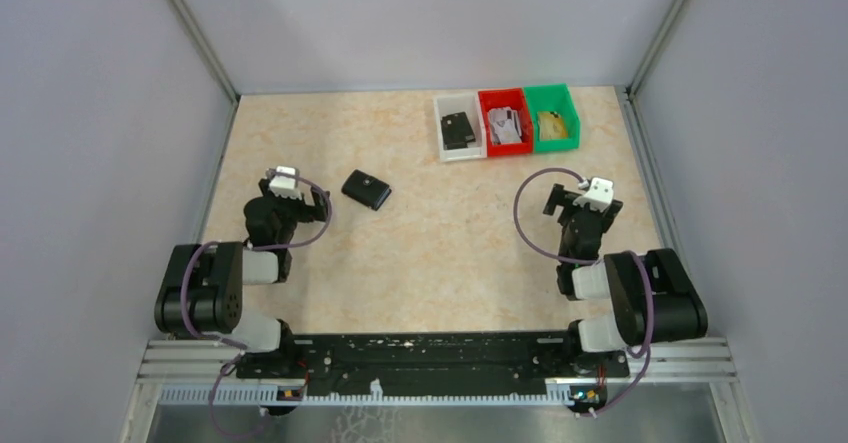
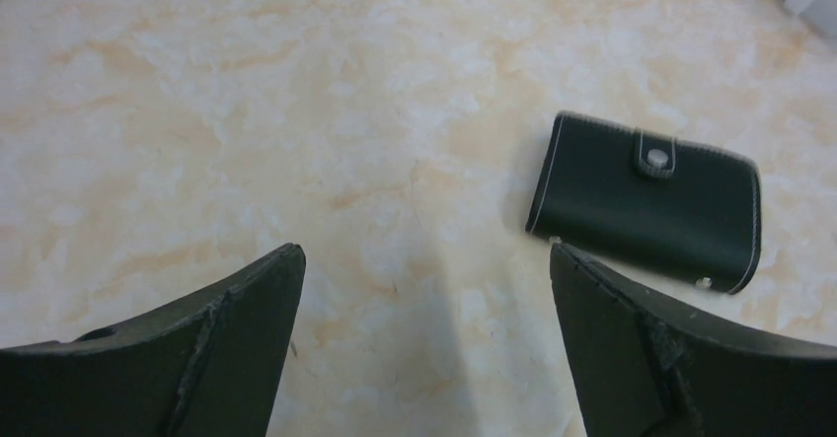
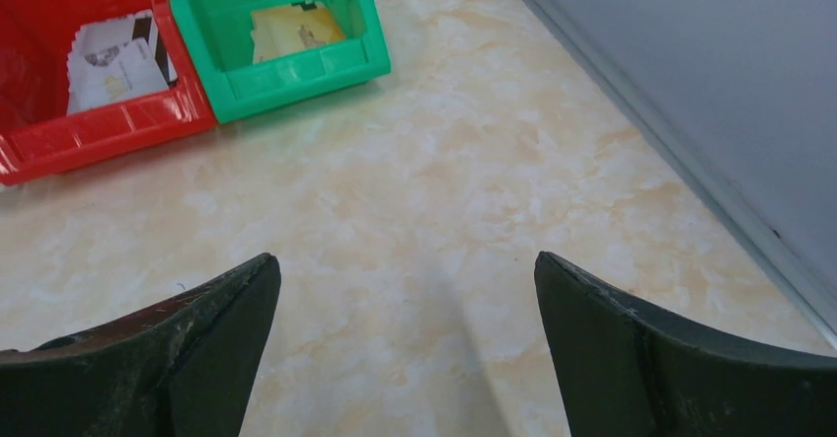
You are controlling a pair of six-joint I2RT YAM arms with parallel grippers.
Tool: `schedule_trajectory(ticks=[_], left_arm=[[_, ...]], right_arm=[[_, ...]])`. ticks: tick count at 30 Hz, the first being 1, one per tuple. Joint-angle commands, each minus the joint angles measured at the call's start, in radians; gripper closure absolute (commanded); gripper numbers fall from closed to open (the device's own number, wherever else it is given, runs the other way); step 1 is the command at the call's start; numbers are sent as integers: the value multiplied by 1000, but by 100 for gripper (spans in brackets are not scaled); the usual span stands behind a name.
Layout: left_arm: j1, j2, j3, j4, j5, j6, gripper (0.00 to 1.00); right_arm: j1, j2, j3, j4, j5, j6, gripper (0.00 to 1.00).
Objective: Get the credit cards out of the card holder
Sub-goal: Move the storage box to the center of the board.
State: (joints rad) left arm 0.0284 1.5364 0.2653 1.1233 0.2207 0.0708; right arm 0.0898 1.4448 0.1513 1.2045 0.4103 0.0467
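The card holder, a small black wallet, lies flat on the table with its snap tab fastened. It also shows at the right of the left wrist view, the card holder just beyond my right finger. No credit cards show from it. My left gripper stands open to its left, apart from it, with only bare table between the jaws. My right gripper is open over bare table at the right, holding nothing.
Three bins stand at the back right: a white bin with black cards, a red bin with grey-white cards, a green bin with gold cards. Grey walls close in the table on three sides.
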Motion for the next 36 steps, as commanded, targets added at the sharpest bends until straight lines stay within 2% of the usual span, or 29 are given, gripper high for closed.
schedule_trajectory(ticks=[1,4,7,10,14,17,19,22,27,36], left_arm=[[7,-153,174,-341,46,32,1],[39,-183,335,-677,167,88,1],[80,-184,443,-820,232,82,1],[93,-157,554,-942,224,69,1],[92,-67,702,-1097,314,105,1],[91,17,772,-1152,362,67,1],[89,61,816,-1182,381,51,1],[82,111,862,-1206,403,35,1],[25,167,877,-1215,405,38,1],[-7,296,970,-1221,441,-8,1]], right_arm=[[25,-171,26,-127,83,13,1],[27,-293,118,-417,130,80,1],[25,-374,211,-613,144,161,1],[16,-390,341,-748,8,171,1],[-2,-311,572,-921,-193,318,1],[-2,-207,695,-943,-315,315,1],[4,-123,770,-953,-381,250,1],[25,16,911,-1050,-296,202,5],[29,253,1089,-1150,-281,172,25],[38,479,1278,-1182,-256,141,28]])
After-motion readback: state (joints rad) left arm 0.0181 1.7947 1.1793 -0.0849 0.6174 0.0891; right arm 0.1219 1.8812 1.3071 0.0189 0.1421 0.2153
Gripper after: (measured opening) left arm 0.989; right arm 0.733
